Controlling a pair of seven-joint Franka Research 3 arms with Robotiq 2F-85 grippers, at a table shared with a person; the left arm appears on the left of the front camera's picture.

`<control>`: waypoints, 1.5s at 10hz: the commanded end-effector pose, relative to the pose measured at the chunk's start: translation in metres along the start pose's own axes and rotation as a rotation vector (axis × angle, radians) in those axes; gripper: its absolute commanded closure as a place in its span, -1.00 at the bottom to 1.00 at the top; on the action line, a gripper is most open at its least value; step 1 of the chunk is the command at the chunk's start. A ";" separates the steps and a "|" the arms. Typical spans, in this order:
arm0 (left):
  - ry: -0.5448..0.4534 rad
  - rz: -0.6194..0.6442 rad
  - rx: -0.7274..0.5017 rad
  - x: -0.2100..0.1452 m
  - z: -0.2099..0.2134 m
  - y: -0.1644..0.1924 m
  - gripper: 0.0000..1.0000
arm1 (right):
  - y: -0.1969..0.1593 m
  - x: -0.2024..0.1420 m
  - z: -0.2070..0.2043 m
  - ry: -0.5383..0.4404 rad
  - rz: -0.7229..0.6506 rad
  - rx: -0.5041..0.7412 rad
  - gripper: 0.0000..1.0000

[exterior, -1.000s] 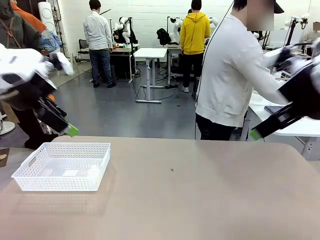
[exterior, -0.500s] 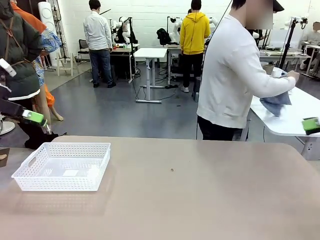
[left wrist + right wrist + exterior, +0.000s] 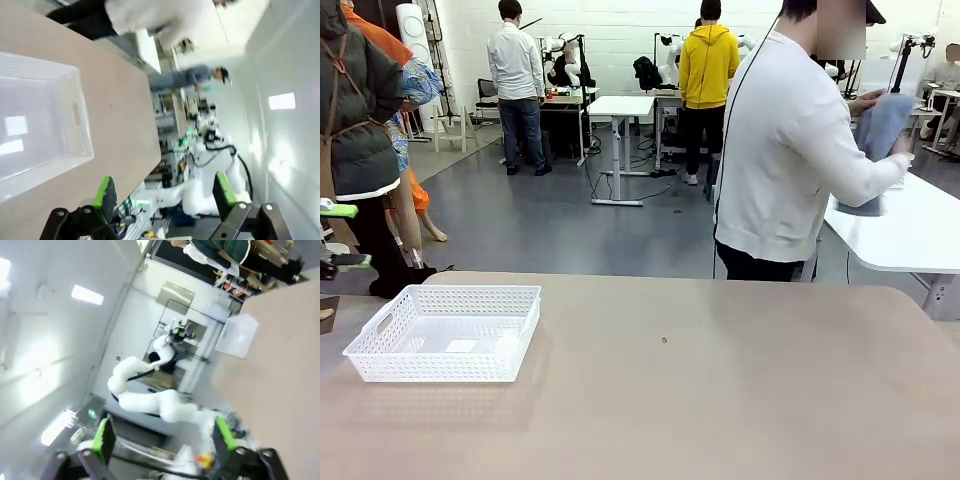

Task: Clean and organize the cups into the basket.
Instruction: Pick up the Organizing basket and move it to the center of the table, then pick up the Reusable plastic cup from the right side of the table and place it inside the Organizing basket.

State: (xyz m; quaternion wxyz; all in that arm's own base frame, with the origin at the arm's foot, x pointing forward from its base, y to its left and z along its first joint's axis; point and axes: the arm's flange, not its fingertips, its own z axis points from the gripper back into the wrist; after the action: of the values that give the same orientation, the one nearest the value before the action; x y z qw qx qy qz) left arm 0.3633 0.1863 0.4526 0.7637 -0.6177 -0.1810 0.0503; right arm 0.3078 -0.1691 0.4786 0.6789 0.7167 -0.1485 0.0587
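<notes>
Bright, even overhead lighting, soft shadows; front view sharp, both wrist views motion-blurred, tilted and glaring at ceiling panels.

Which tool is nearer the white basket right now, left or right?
Left. The left tool hangs open, up and left of the far left corner of the basket. The right tool, also open, sits well back; its wrist view shows the basket small and far off.

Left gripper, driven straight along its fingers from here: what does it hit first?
Nothing close, it seems. The left gripper aims along the table's near edge, the white mesh basket off to one side, toward the robot's right arm far off; depth is unclear.
</notes>
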 end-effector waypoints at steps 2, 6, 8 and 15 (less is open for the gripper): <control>-0.083 -0.008 0.101 -0.016 0.041 -0.041 -1.00 | 0.028 -0.032 0.035 -0.104 -0.160 -0.192 -1.00; -0.108 -0.004 0.151 -0.030 0.070 -0.044 -1.00 | 0.036 -0.056 0.069 -0.159 -0.207 -0.293 -1.00; -0.130 -0.015 0.172 -0.032 0.081 -0.051 -1.00 | 0.036 -0.057 0.077 -0.183 -0.227 -0.417 -1.00; -0.132 -0.020 0.154 -0.029 0.078 -0.043 -1.00 | 0.031 -0.057 0.084 -0.198 -0.207 -0.423 -1.00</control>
State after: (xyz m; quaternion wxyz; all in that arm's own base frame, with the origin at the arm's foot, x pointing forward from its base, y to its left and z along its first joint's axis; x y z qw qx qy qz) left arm 0.3041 0.2400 0.5006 0.7969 -0.5495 -0.2313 0.0981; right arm 0.2308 -0.2450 0.4864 0.8061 0.5619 -0.1458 -0.1149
